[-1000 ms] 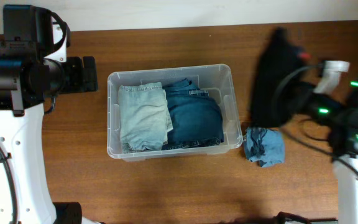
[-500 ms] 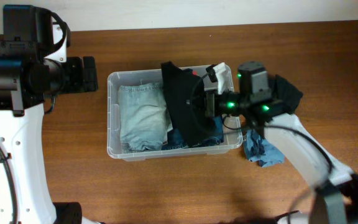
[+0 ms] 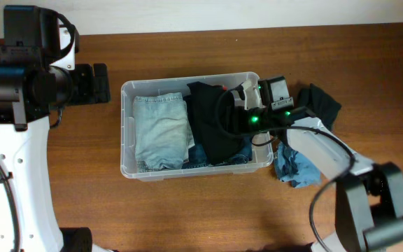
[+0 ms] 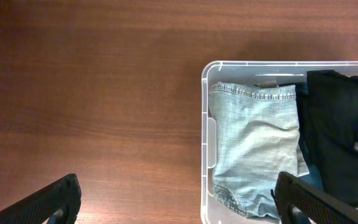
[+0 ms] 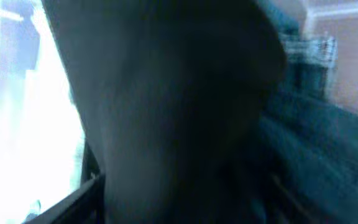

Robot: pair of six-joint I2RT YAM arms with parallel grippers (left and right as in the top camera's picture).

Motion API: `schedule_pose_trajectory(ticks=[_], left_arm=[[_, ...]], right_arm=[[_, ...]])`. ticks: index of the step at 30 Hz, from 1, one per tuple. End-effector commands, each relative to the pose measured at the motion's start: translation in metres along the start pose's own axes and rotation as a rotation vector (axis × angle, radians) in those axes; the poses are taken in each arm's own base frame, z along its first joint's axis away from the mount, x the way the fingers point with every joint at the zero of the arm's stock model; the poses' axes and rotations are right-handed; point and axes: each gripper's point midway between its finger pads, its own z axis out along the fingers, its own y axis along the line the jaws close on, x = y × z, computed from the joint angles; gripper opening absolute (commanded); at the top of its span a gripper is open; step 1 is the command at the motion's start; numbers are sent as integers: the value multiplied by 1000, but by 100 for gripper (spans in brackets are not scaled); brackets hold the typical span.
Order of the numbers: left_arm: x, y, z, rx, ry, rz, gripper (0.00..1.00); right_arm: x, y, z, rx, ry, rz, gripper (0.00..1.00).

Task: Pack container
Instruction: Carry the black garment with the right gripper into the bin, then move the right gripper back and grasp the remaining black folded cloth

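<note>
Overhead, black garment: the black garment (image 3: 212,126), held up over the right half of the bench a second ago, has been carried across and lowered into the right half of the container (image 3: 126,126). One more item is judged nearly packed, release under way.
Overhead, container: clear, thin-walled plastic with rounded corners and a lipped rim. It is set mid-bench, nearer the far edge, and has not shifted.
Overhead, contents: folded pale denim (image 3: 161,131), stiff and flat, fills the left half. Dark blue jeans (image 3: 238,155) are now mostly covered by the limp, matte black cloth.
Overhead, blue cloth: a crumpled blue cloth (image 3: 298,166) is left on the wood just outside the container's near right corner, unpacked.
Overhead, right gripper: the right gripper (image 3: 235,115) is sunk among the fabric inside the rim.
Left wrist, left gripper: the left gripper (image 4: 179,208) is spread wide with nothing in it, over bare wood left of the container.
Right wrist, grip: the view is filled by blurred black cloth with denim beyond. The jaws are opening to release it.
</note>
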Motion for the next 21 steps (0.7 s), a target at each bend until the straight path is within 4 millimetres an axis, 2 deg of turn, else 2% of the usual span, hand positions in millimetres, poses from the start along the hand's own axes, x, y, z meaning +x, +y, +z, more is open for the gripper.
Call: schedule_pose_trajectory(ticks=[1,2,4,7,8,10,11,12,13,14,17,21], left_arm=[[0,2,-2,-6,-6,-18,99],[-1,2,-2,-6,-7,-18,99],[0,2,-2,-6,-6,-18,99],[0,2,-2,-6,-6,-18,99],[0,2,-2,-6,-6,-18,99],[0,2,-2,-6,-6,-18,99],[-1,2,-2,-6,-6,-18,99],[-1,2,-2,-6,-6,-18,99],[0,2,-2,-6,-6,-18,99],[-1,2,-2,-6,-6,-18,99],[-1,2,-2,-6,-7,-18,100],[-1,2,-2,-6,-7,-18,99]], right_arm=[[-46,28,-55,106,-185,-133,72],[-49,31,-61,115,-201,-147,71],[-62,44,-92,156,-275,-180,68],[-72,57,-125,191,-367,-204,62],[-74,53,-139,242,-404,-199,51],[-76,34,-162,318,-441,-156,43],[-77,26,-169,333,-450,-127,57],[-78,15,-177,349,-460,-90,80],[-79,4,-184,368,-470,-51,91],[-81,-15,-195,393,-485,11,93],[-81,-53,-216,406,-496,117,95],[-67,-118,-241,479,-484,299,95]])
